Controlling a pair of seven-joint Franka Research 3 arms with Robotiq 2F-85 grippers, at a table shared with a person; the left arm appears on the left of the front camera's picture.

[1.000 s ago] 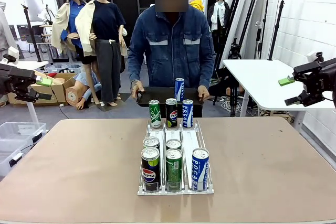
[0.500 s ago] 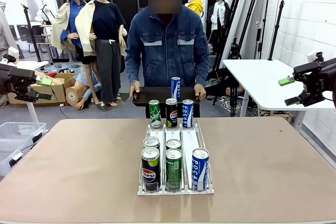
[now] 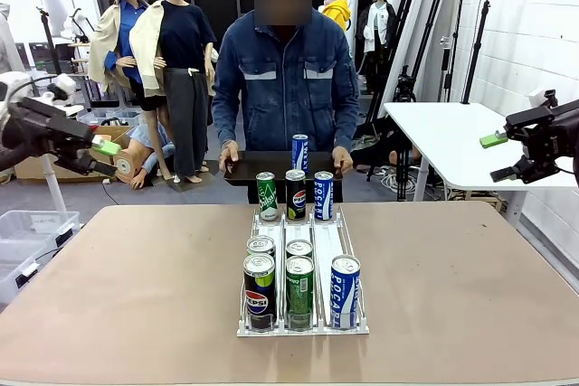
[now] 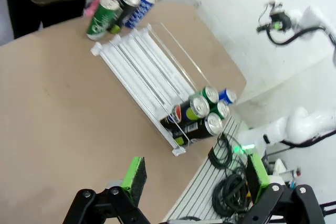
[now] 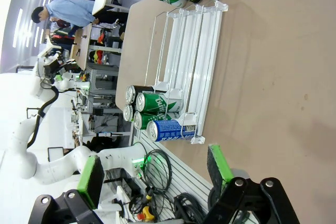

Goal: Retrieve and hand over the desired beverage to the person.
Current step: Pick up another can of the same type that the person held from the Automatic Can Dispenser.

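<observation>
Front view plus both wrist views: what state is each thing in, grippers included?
Left gripper: open, empty, in the air.
Right gripper: open, empty, in the air.
Five near cans: upright in the rack, at its near end.
Three far cans: upright at the rack's far end.
Blue can: upright on the tray.
Tray: held by both of the person's hands.

Blue denim on the person [image 3: 288,88], tan table [image 3: 118,296].
</observation>
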